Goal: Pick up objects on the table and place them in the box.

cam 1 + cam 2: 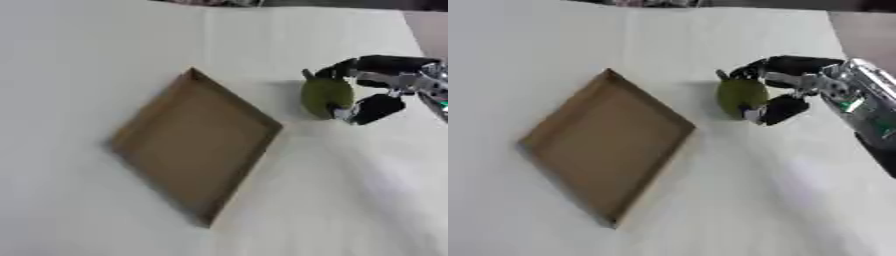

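Across the pale, smooth worktop [79,60] we see a shallow cardboard box [197,145]; near the right edge, our right robot hand [785,87] reaches around a blurry, rounded green object [739,96].

The right robot hand [776,87] is cut off at the wrist by the 3 o'clock edge in the left eye view. The green object [740,97] is partly covered by its fingers and cannot be identified. Blurred shapes at 12 o'clock cannot be made out.

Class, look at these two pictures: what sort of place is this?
Probably a robot test bench: a plain white table bearing only a shallow cardboard box and a green object between the right hand's fingers.
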You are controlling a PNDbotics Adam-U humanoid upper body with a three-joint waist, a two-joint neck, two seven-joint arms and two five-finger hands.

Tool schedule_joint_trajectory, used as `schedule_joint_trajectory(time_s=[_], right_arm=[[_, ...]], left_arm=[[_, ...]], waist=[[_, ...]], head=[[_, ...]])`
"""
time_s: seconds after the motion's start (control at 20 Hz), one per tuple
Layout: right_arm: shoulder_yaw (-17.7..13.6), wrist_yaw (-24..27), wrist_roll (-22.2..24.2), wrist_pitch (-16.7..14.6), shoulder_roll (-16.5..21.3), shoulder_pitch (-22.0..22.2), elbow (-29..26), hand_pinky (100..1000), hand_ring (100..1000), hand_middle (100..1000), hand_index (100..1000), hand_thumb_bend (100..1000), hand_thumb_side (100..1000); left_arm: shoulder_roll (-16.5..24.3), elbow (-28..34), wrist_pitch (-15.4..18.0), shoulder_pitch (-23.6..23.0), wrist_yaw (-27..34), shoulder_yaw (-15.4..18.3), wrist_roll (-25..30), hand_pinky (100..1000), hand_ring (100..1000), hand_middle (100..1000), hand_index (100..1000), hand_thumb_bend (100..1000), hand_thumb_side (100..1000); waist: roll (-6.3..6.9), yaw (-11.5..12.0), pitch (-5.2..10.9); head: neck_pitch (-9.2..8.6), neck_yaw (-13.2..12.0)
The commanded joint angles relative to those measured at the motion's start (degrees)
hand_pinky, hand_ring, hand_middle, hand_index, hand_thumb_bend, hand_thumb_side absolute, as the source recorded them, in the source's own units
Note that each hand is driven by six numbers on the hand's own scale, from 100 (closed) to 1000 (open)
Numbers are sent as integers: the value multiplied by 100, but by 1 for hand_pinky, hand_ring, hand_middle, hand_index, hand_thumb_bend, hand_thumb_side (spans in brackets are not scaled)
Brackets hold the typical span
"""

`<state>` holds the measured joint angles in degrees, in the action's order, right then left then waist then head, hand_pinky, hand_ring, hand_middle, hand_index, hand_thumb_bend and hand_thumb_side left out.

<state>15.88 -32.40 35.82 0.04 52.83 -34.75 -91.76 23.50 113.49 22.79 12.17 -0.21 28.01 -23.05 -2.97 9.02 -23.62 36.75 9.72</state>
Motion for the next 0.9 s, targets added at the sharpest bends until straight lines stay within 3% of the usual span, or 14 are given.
schedule_joint_trajectory(time_s=[0.05, 0.25, 0.4, 0.55, 0.65, 0.9], right_arm=[[-1, -189, 22, -36, 144, -86, 17, 902, 856, 842, 956, 128, 332], [49, -255, -136, -3, 93, -154, 19, 877, 825, 795, 900, 169, 100], [101, -388, -365, 44, 57, -208, 17, 849, 795, 752, 865, 221, 103], [135, -489, -726, 69, 15, -241, -1, 816, 750, 683, 807, 188, 108], [166, -495, -927, 62, -6, -251, -13, 803, 729, 635, 765, 102, 117], [180, -97, -1379, 76, 10, -256, -214, 769, 644, 565, 693, 100, 132]], left_arm=[[82, 110, 5, 54, 14, 48, 31, 703, 726, 684, 819, 100, 634], [75, 110, 6, 56, 21, 43, 39, 703, 726, 684, 819, 100, 634], [69, 110, 5, 57, 24, 41, 44, 704, 726, 684, 819, 100, 634], [63, 110, 3, 55, 27, 44, 42, 703, 726, 684, 819, 100, 634], [60, 110, 0, 57, 28, 45, 43, 703, 725, 684, 819, 100, 634], [58, 110, -12, 60, 25, 57, 39, 702, 725, 683, 819, 100, 634]], waist=[[28, 15, 99], [35, 34, 98], [38, 49, 100], [37, 57, 101], [35, 57, 102], [25, 42, 106]], head=[[-11, 15], [-12, 24], [-19, 32], [-22, 45], [-23, 48], [-21, 32]])
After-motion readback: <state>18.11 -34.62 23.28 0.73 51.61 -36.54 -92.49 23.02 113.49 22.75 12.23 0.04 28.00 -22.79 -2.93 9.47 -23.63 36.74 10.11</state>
